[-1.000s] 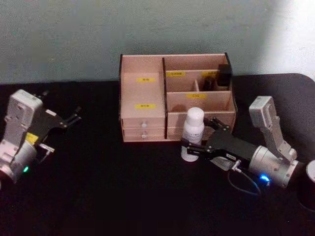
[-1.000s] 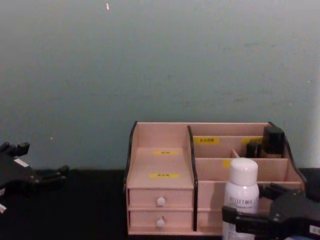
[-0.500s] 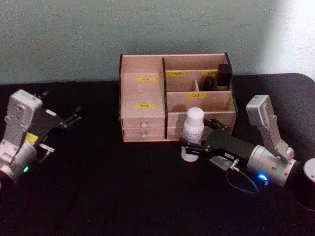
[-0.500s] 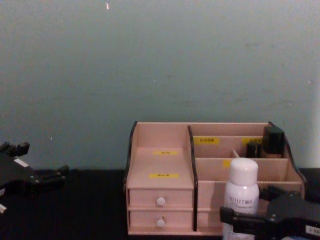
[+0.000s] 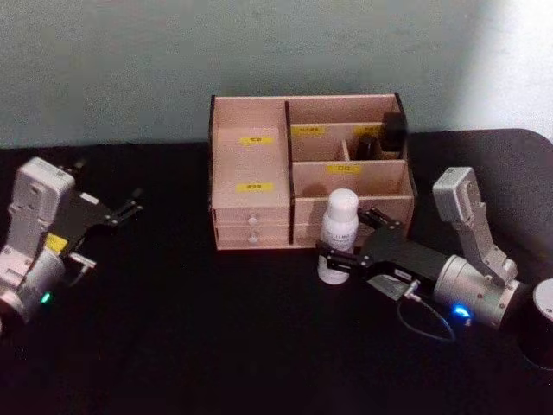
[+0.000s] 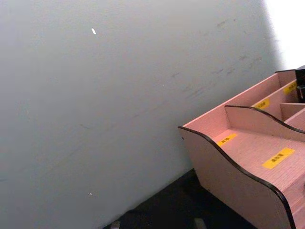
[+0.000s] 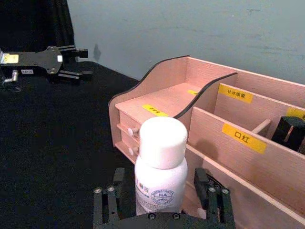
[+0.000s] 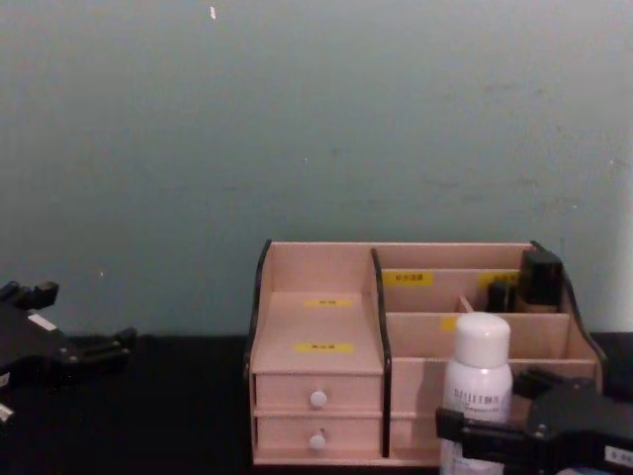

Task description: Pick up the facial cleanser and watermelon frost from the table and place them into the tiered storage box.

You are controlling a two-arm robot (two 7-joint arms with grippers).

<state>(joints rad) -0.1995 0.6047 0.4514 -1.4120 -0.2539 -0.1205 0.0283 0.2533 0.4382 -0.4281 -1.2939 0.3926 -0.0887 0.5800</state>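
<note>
The facial cleanser [image 5: 339,232], a tall white bottle with a rounded cap, stands upright on the black table just in front of the tiered storage box [image 5: 251,164]. My right gripper [image 5: 350,240] reaches in low from the right and is open, one finger on each side of the bottle's lower body with small gaps. The right wrist view shows the bottle [image 7: 161,167] between the fingers [image 7: 107,205]. In the chest view the bottle [image 8: 477,391] stands before the box [image 8: 316,317]. Part of my right arm sits at the far right edge, cut off. My left gripper [image 5: 131,206] rests open at the left.
Small black bottles [image 5: 393,130] stand in the box's back right compartment. Two drawers with white knobs [image 8: 317,399] face me. A grey-green wall rises right behind the box. A cable [image 5: 428,324] loops beside the right wrist.
The right arm has shifted very slightly around the bottle. The bottle, the box and the left arm stay where they were.
</note>
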